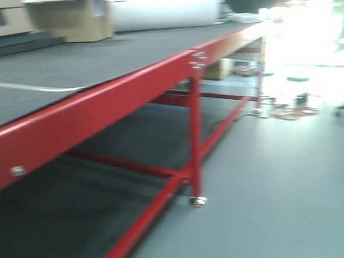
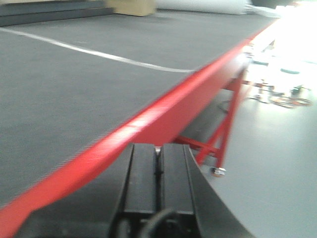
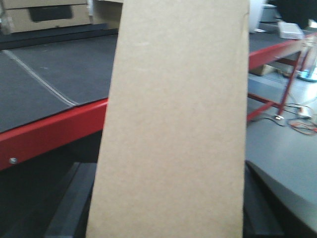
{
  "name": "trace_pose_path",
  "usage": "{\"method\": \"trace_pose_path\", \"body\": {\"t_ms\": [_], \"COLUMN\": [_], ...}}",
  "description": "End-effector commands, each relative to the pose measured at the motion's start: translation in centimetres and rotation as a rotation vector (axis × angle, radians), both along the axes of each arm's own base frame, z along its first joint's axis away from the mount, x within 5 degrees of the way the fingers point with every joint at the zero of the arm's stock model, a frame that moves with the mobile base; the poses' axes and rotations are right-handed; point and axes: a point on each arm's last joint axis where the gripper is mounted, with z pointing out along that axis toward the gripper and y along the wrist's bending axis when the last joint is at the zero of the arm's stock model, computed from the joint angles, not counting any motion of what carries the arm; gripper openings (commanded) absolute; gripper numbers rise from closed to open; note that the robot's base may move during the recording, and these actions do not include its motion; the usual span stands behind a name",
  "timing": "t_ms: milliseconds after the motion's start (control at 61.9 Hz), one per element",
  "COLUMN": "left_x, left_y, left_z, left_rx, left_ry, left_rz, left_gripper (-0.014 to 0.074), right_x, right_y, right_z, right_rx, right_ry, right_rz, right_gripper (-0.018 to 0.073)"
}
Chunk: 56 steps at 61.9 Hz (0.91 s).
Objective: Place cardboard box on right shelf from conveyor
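The cardboard box, plain tan and slim, fills the middle of the right wrist view and stands nearly upright, leaning slightly. My right gripper is shut on it, with a dark finger showing on each side of its lower part. Behind it runs the conveyor, a dark grey belt with a red front edge. My left gripper is shut on nothing and hangs just in front of that red edge, below belt level. The right shelf is out of view.
Large brown cartons and a white bulk sit at the belt's far side. A thin white line crosses the belt. The red frame's leg ends in a caster. Cables lie on the grey floor to the right.
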Motion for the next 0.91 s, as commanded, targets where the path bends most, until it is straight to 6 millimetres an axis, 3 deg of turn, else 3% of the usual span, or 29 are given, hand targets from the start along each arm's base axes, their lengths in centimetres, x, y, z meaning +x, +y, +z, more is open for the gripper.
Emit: {"method": "trace_pose_path", "body": {"t_ms": [0, 889], "left_x": [-0.07, -0.07], "left_y": [0.03, 0.04], "left_z": [0.63, 0.63], "left_rx": [-0.009, -0.009], "left_ry": [-0.095, -0.095], "left_rz": [0.0, 0.003], "left_gripper": [-0.0116, -0.0116], "right_x": [-0.03, -0.03], "right_y": [0.08, 0.08], "right_z": [1.7, 1.7], "right_rx": [0.007, 0.007], "right_ry": [-0.12, -0.12], "right_rz": [0.01, 0.01], "right_gripper": [0.0253, 0.0253]}}
